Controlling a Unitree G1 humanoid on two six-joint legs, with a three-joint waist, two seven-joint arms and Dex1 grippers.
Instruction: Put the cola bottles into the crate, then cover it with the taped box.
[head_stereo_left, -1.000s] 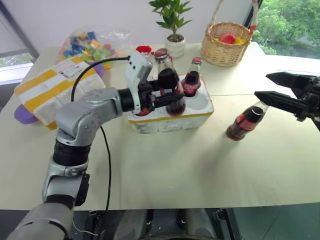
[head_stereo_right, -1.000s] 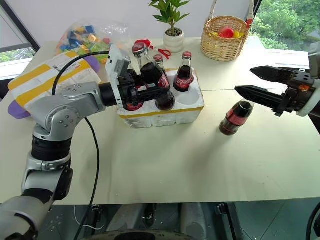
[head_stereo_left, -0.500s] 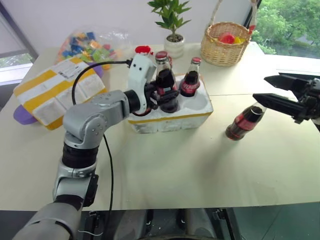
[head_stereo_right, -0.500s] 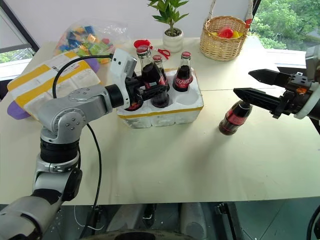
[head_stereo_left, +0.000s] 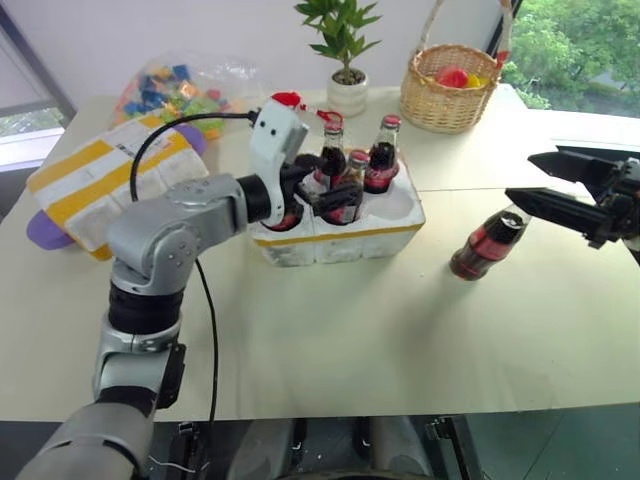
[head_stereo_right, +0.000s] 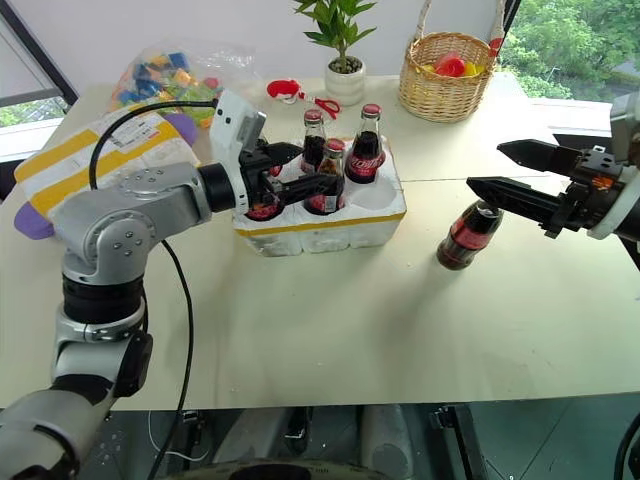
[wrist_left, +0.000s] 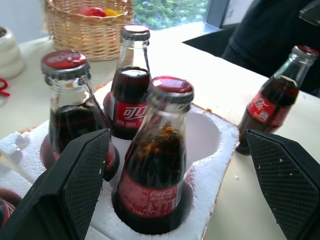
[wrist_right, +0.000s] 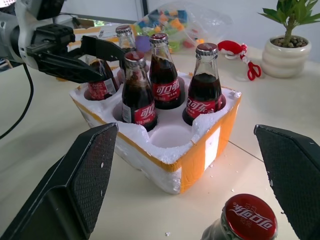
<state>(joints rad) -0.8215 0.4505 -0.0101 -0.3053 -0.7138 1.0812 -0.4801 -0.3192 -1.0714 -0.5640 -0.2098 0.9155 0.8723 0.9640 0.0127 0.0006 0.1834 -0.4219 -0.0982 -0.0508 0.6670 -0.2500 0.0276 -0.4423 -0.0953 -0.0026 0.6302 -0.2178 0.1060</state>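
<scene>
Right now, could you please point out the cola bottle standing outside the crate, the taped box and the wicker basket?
cola bottle (head_stereo_left: 484, 248): left eye view, red label.
taped box (head_stereo_left: 85, 190): left eye view, yellow stripe.
wicker basket (head_stereo_right: 447, 90): right eye view, woven front wall.

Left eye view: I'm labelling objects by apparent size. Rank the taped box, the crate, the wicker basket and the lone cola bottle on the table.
1. taped box and crate: look about alike, unranked
2. wicker basket, though it stands farther back
3. cola bottle

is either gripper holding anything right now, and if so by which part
Nothing is held. The left gripper stands open around a cola bottle seated in the crate; the right gripper is open above the bottle on the table.
</scene>
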